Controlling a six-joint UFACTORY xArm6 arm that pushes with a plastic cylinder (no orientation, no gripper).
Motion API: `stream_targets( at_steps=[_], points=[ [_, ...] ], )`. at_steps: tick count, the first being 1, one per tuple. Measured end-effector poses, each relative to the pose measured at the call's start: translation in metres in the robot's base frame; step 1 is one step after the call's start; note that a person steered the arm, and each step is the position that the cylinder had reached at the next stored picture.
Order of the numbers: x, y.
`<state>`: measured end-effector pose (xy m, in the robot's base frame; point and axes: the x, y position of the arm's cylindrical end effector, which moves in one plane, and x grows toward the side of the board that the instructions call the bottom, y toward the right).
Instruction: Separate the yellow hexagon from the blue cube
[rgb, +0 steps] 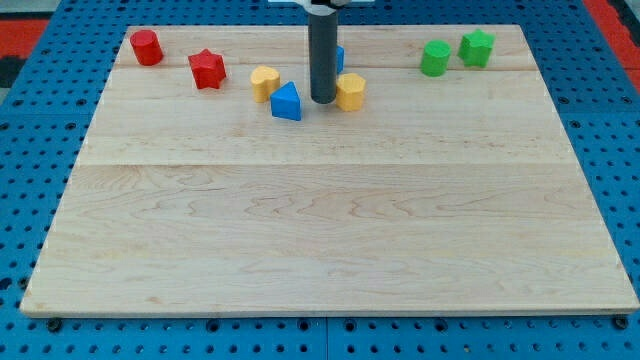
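The yellow hexagon (351, 90) lies near the top middle of the wooden board (330, 230). The blue cube (339, 58) sits just above it, mostly hidden behind the rod, with only a sliver showing at the rod's right edge. My tip (323, 100) rests on the board right beside the yellow hexagon's left side, below the blue cube. Whether the tip touches the hexagon cannot be told.
A blue triangular block (287, 102) lies left of the tip, and a yellow rounded block (264, 82) lies further left. A red star (207, 69) and a red cylinder (147, 47) sit at the top left. Two green blocks (434, 57) (477, 47) sit at the top right.
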<state>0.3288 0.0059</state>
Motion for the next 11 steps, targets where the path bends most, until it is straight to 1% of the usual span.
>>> stream_targets(
  at_steps=[1, 3, 4, 5, 6, 7, 8, 9, 10, 11],
  points=[
    [-0.023, 0.019],
    [-0.035, 0.039],
    [-0.017, 0.09],
    [0.045, 0.121],
    [0.023, 0.127],
    [0.05, 0.168],
    [0.098, 0.166],
    [0.084, 0.139],
    [0.119, 0.154],
    [0.139, 0.122]
  ],
)
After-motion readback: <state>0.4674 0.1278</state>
